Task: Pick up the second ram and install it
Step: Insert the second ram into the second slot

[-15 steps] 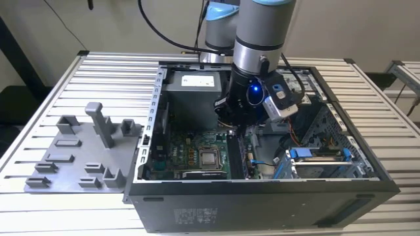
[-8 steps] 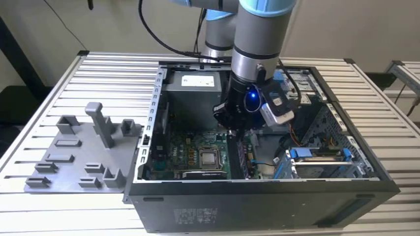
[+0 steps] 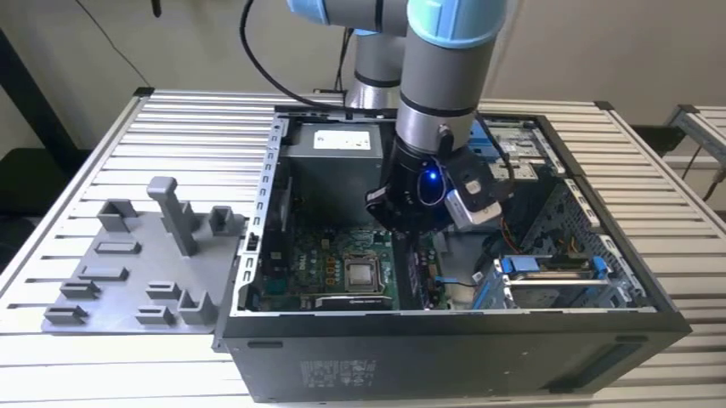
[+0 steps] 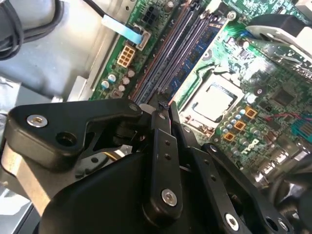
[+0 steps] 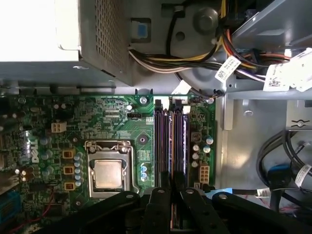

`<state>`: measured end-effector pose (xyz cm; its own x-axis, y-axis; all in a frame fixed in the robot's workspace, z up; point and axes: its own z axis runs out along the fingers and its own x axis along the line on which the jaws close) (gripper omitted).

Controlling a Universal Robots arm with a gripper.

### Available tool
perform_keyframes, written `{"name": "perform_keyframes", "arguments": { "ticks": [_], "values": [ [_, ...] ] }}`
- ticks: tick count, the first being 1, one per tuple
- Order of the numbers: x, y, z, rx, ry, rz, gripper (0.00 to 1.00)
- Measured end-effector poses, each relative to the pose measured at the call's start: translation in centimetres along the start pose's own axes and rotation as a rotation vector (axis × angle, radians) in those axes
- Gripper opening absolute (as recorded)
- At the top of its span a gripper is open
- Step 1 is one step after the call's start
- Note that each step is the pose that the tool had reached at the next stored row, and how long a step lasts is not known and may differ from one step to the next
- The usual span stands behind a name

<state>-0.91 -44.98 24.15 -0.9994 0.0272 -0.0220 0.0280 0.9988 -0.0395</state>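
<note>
Apart from the DELL mark on the motherboard, no print can be made out letter by letter; only its places can be told. In the exterior view a white label (image 3: 346, 138) lies on top of the power supply (image 3: 329, 166), behind the gripper (image 3: 411, 223), and a block of pale print (image 3: 340, 371) stands on the case's outer wall (image 3: 477, 357), below the gripper. In the first wrist view white printed tags (image 5: 228, 66) hang on the cables (image 5: 161, 61) beyond the gripper (image 5: 171, 187), and the white sideways DELL mark (image 5: 28, 146) stands on the motherboard (image 5: 117, 122), well off to the gripper's side. Fine white lettering dots the motherboard in both wrist views, too small to read.
</note>
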Motion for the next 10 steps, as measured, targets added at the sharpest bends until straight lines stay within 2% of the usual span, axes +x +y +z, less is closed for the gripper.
{"name": "perform_keyframes", "arguments": {
  "ticks": [10],
  "values": [
    [0.40, 0.01, 1.71, -0.0002, -0.0012, 0.000, 0.14]
  ]
}}
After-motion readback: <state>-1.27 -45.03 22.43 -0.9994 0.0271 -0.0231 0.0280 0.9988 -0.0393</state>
